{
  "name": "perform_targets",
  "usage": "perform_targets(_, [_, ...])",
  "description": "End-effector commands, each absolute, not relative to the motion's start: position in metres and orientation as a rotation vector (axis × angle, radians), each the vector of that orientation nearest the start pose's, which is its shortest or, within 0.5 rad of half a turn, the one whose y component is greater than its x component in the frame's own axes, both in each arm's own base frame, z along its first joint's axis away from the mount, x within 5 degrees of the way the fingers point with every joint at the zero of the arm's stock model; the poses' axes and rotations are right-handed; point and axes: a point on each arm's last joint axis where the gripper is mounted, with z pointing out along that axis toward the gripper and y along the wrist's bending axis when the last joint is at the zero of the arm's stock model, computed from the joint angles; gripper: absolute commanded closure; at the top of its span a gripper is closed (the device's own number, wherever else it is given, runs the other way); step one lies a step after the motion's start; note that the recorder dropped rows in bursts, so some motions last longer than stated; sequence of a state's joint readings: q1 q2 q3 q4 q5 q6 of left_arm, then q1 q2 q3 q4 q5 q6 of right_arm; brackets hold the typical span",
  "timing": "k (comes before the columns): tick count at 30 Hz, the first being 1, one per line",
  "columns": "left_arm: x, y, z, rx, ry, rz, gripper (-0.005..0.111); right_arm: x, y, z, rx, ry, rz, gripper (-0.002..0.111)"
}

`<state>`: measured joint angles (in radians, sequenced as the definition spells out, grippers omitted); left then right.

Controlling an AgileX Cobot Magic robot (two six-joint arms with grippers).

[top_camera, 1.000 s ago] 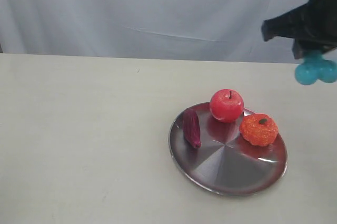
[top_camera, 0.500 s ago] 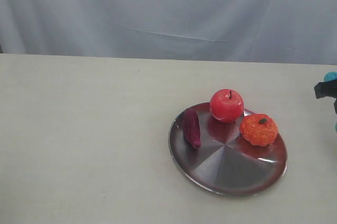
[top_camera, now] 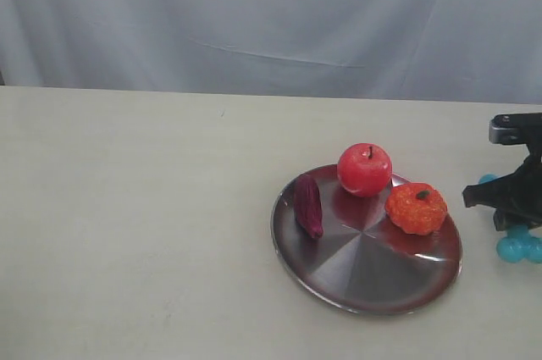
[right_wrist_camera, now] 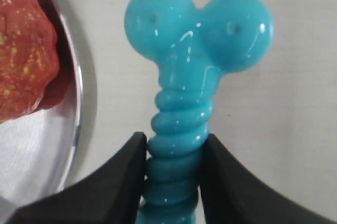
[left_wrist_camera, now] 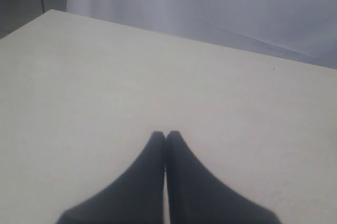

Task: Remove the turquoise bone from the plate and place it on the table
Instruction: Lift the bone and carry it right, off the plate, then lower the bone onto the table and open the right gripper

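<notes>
Now the right jaws clamp the bone (right_wrist_camera: 178, 129) by its shaft, knobs past their tips over tabletop (right_wrist_camera: 295, 129); left jaws together.

The left gripper (left_wrist_camera: 166, 135) has two matte black fingers (left_wrist_camera: 139, 187), broad at the base and narrowing in smooth curves to slim tips. The right gripper (right_wrist_camera: 172, 142) has the same black wedge-shaped fingers (right_wrist_camera: 105, 182); its body is black and angular, with a small grey block (top_camera: 506, 130) on top.
</notes>
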<state>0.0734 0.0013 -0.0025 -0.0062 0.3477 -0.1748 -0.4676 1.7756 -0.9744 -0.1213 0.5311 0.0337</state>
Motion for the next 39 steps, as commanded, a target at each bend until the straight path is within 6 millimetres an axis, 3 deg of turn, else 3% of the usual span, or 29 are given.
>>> perform_targets(1, [0.053,0.004,0.182,-0.232,1.812,-0.07,0.107,0.292,-0.156,0.15,0.584,2.774,-0.206,0.106])
perform_targets(22, [0.053,0.004,0.182,-0.232,1.812,-0.07,0.107,0.296,-0.156,0.113,0.69,2.827,-0.151,0.106])
perform_targets(32, [0.053,0.004,0.182,-0.232,1.812,-0.07,0.107,0.296,-0.156,0.113,0.707,2.823,-0.148,0.106])
perform_targets(35, [0.053,0.004,0.182,-0.232,1.812,-0.07,0.107,0.296,-0.156,0.113,0.707,2.825,-0.148,0.096])
perform_targets(39, [0.053,0.004,0.182,-0.232,1.812,-0.07,0.107,0.296,-0.156,0.114,0.739,2.816,-0.143,0.061])
